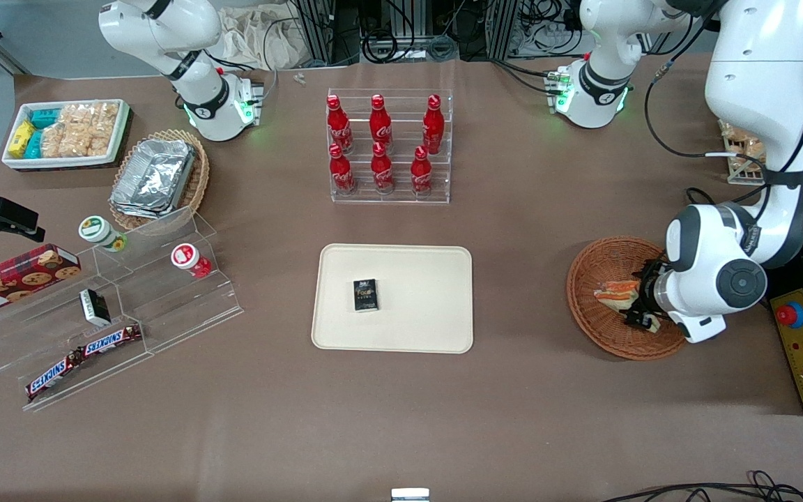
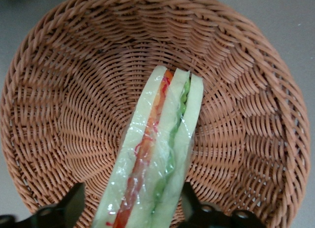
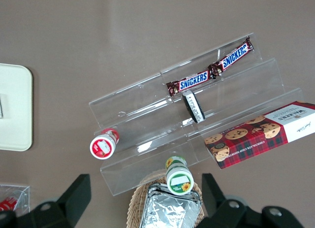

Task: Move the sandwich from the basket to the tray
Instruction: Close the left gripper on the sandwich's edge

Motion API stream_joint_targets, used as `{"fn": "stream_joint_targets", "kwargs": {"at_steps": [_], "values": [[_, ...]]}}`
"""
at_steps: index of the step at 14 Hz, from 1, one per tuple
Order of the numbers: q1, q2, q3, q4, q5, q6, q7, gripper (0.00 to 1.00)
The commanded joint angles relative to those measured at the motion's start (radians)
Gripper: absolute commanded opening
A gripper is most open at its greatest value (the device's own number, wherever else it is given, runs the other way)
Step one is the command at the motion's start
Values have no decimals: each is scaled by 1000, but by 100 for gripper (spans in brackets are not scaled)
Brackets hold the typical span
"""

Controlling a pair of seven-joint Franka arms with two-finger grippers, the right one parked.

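The sandwich point(image 1: 616, 293) lies in the round reddish-brown basket point(image 1: 586, 310) toward the working arm's end of the table. In the left wrist view the sandwich point(image 2: 157, 154) is a clear-wrapped wedge with orange, red and green layers, resting on the basket's point(image 2: 59, 114) woven floor. My left gripper point(image 1: 640, 307) is down inside the basket, open, with one finger on each side of the sandwich's wide end point(image 2: 133, 208). One finger stands a little apart from the bread and the other is close against it. The cream tray point(image 1: 415, 328) lies mid-table.
A small black box point(image 1: 366, 294) sits on the tray. A clear rack of red bottles point(image 1: 389, 148) stands farther from the front camera than the tray. A control box with a red button point(image 1: 790, 315) lies beside the basket. Acrylic shelves with snacks point(image 1: 109, 314) are toward the parked arm's end.
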Motion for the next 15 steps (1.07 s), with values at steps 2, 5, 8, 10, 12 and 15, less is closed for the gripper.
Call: {"fn": "stream_joint_targets", "kwargs": {"at_steps": [2, 5, 8, 10, 12, 15], "values": [[-27, -3, -4, 1, 25, 8, -38, 0], [-27, -14, -7, 68, 22, -76, -23, 0], [-30, -10, -33, 240, 5, -263, -24, 0], [-30, -10, -69, 335, 3, -353, -21, 0], [-30, -10, -150, 426, 5, -422, -26, 0], [-41, 13, -311, 506, 18, -415, 41, 0]]}}
